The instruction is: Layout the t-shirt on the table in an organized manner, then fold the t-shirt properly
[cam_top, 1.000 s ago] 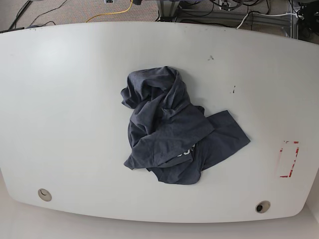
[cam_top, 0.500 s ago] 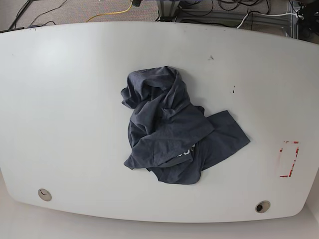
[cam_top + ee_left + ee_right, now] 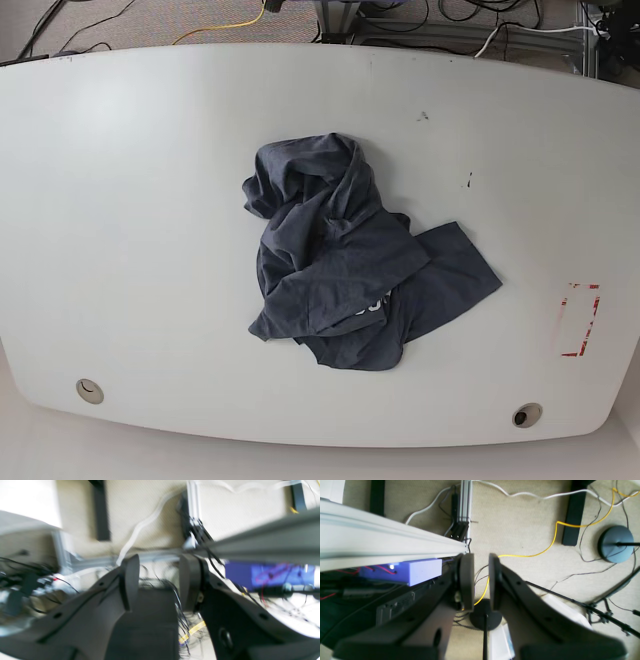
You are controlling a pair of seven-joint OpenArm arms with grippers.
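Note:
The dark navy-grey t-shirt (image 3: 347, 260) lies crumpled in a heap at the middle of the white table (image 3: 130, 200), with a bit of white lettering showing near its lower edge. Neither gripper shows in the base view. In the left wrist view my left gripper (image 3: 158, 562) is open with nothing between its fingers; it points at floor and cables, and the picture is blurred. In the right wrist view my right gripper (image 3: 481, 557) stands off the table over carpet, its fingers a narrow gap apart and empty.
A red tape rectangle (image 3: 579, 319) marks the table's right side. Two round holes (image 3: 89, 390) (image 3: 526, 415) sit near the front edge. An aluminium frame rail (image 3: 382, 542), a purple box (image 3: 420, 571) and cables lie beyond the table.

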